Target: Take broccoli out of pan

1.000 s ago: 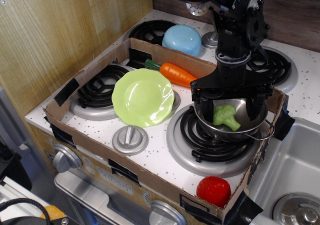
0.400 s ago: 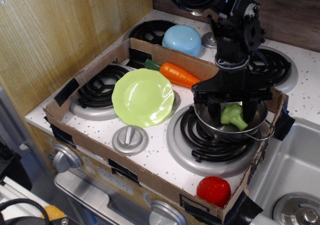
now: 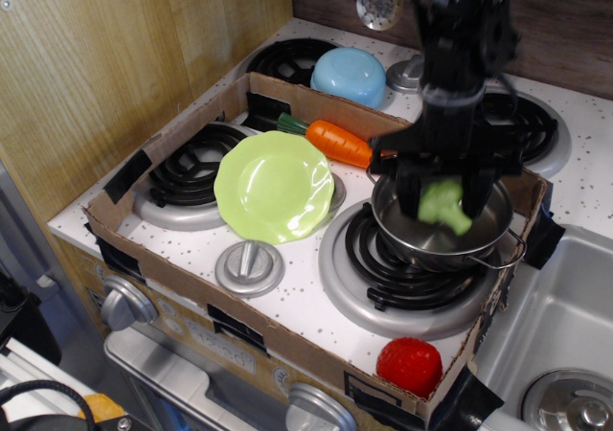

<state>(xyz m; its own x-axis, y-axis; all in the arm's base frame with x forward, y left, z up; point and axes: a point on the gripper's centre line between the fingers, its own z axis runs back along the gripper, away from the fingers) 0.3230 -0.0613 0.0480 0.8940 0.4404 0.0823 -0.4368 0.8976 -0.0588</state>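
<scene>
The shiny steel pan [image 3: 433, 244] sits on the front right burner inside the cardboard tray. My black gripper [image 3: 442, 193] hangs over the pan from above, its two fingers either side of the broccoli [image 3: 443, 204]. The gripper is shut on the broccoli and holds it lifted a little above the pan's floor, still within the rim. The broccoli is green and slightly blurred, its stem pointing down to the right.
A lime-green plate [image 3: 274, 184] lies left of the pan, an orange carrot [image 3: 339, 142] behind it, a light blue bowl [image 3: 349, 75] at the back. A red strawberry-like toy [image 3: 409, 365] sits at the front right. A cardboard wall [image 3: 287, 340] rings the stove top; a sink [image 3: 565, 354] is right.
The gripper closed on the broccoli in the pan and has risen, carrying the broccoli up off the pan's floor.
</scene>
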